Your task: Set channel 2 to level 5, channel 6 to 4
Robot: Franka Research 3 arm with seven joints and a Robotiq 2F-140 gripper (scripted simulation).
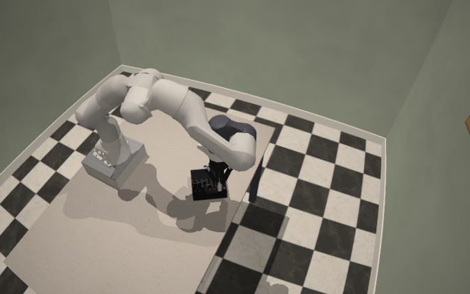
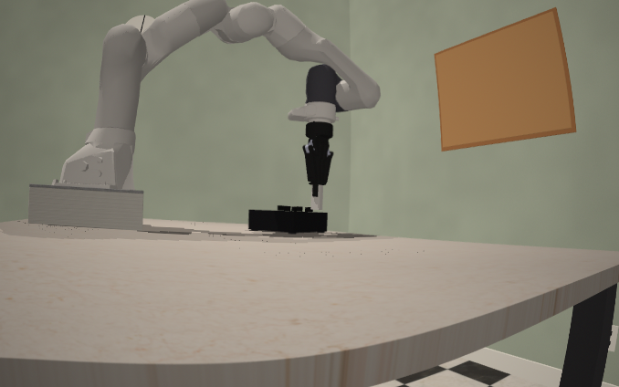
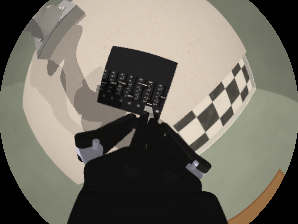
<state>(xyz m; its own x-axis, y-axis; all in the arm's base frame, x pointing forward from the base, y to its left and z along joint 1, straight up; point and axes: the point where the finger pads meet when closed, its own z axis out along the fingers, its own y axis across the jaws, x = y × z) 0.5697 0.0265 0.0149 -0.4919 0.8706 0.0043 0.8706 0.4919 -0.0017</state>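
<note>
- The robot's base (image 1: 131,171) (image 2: 86,206) (image 3: 62,30) stands well left of the fingers, on the table (image 1: 120,255) (image 2: 254,298) (image 3: 170,25).
- The lighting desk (image 1: 209,198) (image 2: 287,221) (image 3: 142,56) sits flat on the table right under the fingers, mostly to their left; a good nudge, I'd judge, goes straight along one slot, lightly, clear of neighbouring caps.
- The fingers (image 1: 219,179) (image 2: 315,191) are pressed together, pinching nothing; the pale tip is by the sliders, contact unclear.

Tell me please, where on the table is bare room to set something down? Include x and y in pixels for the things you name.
Bare: the broad table stretch (image 1: 120,263) (image 2: 206,298) on the exterior camera's side of the desk (image 1: 209,195) (image 2: 288,222) (image 3: 142,60). Crowded: over the desk's faders, where the gripper (image 1: 220,182) (image 2: 315,194) (image 3: 146,111) is.
</note>
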